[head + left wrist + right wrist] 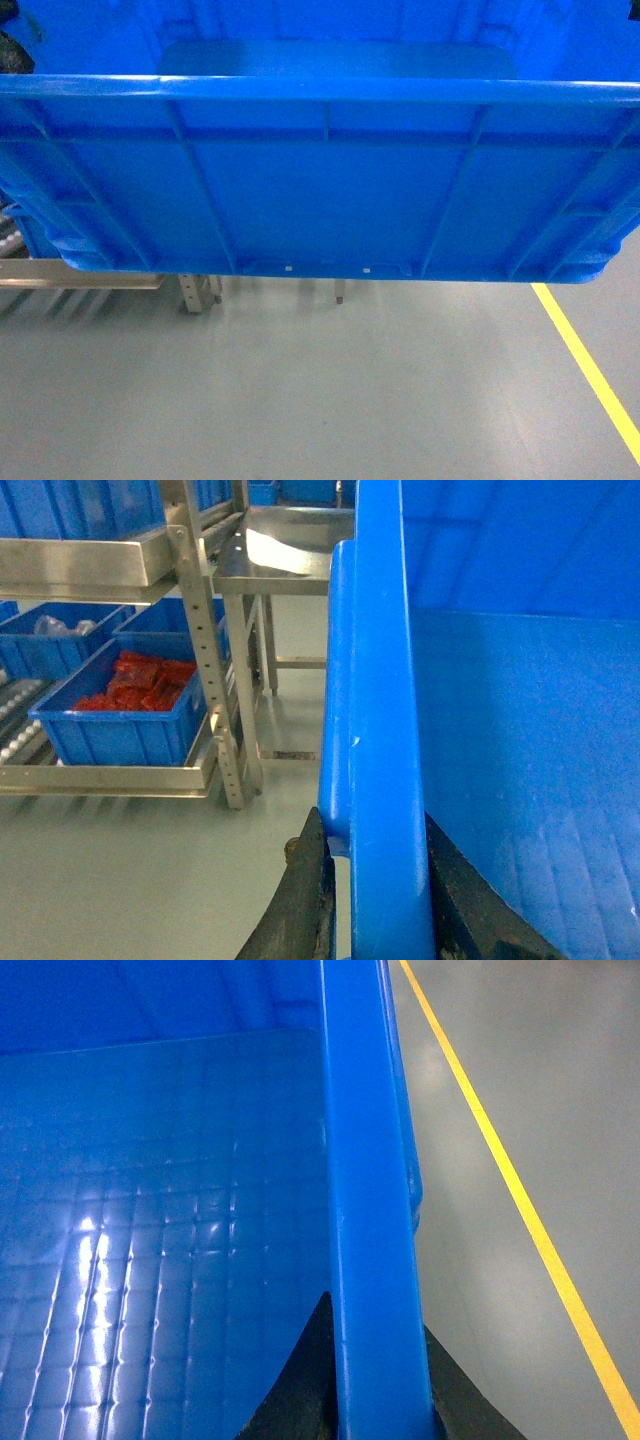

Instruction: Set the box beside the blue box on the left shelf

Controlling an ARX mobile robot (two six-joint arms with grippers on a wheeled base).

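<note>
Since the box [320, 180] is carried off the floor between both arms, what the next move really turns on is where the left shelf [110, 775] sits relative to it: off to the left and a bit farther away, as seen in the left wrist view. The box's long axis runs left to right across the head view, so its left end is the one nearer the rack, and the left gripper [375, 900] is the closer of the two. That gripper is clamped on the left rim, one finger inside the wall and one outside. The right gripper [375, 1385] is pinched on the right rim the same way.

The box itself looks bright blue, open-topped and empty, with a thick rim, ribbed outer walls and a gridded floor. On the shelf a smaller blue box [120, 715] with red packets is parked on the rollers. A yellow floor line [590, 370] is visible on the right.
</note>
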